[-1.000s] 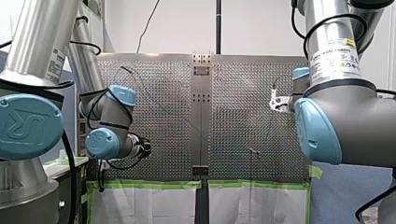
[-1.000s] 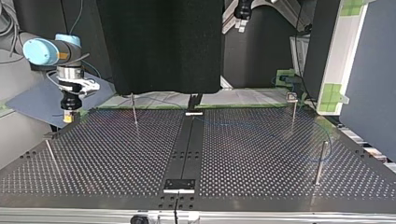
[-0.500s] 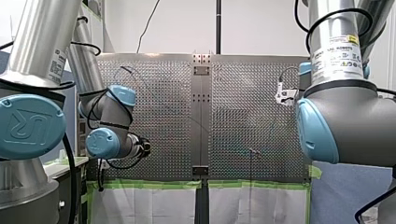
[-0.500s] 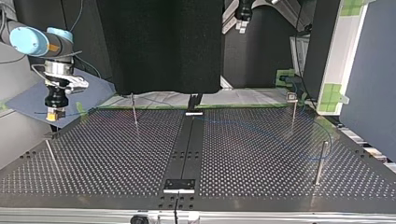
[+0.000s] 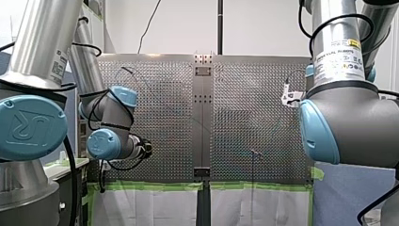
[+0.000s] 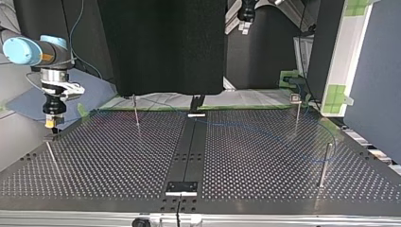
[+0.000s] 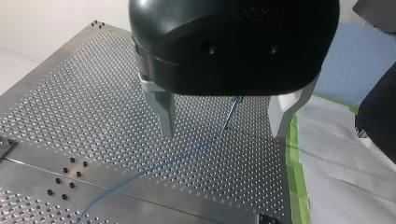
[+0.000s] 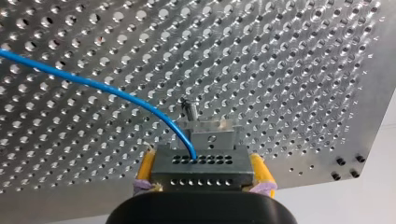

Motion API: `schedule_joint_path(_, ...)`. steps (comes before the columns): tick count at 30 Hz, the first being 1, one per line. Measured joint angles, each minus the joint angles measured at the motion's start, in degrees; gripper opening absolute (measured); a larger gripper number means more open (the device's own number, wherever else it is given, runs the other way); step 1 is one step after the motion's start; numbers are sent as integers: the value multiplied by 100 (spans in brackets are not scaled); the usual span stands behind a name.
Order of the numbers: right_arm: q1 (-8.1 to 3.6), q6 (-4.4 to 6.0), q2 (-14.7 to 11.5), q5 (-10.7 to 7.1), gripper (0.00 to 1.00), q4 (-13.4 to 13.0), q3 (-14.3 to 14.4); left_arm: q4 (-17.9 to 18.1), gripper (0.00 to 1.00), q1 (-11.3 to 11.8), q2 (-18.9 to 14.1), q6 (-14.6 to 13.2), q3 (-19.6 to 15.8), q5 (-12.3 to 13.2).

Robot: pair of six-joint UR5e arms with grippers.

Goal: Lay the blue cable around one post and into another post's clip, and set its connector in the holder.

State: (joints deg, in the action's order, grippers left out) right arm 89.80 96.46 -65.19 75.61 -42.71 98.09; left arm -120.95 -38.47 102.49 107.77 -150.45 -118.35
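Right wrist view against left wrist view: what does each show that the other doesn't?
Only the right wrist view shows my right gripper, its yellow pads shut on the connector, with the small metal holder just ahead of it. Only the left wrist view shows my left gripper, open and empty above the perforated table, and green tape along its edge. Both show the blue cable and that table.

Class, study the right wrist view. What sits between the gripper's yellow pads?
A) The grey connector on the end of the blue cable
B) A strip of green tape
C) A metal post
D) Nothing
A: the grey connector is clamped between the yellow pads of my right gripper, with the blue cable running out of one of its holes.
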Motion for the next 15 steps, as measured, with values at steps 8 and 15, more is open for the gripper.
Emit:
schedule_joint_path(8,-88,-24,1,-88,0,370,-230,0,100,4,0,15,-1,8)
schedule_joint_path(15,-128,-59,1,-133,0,658,-259,0,100,4,-1,24,-3,9)
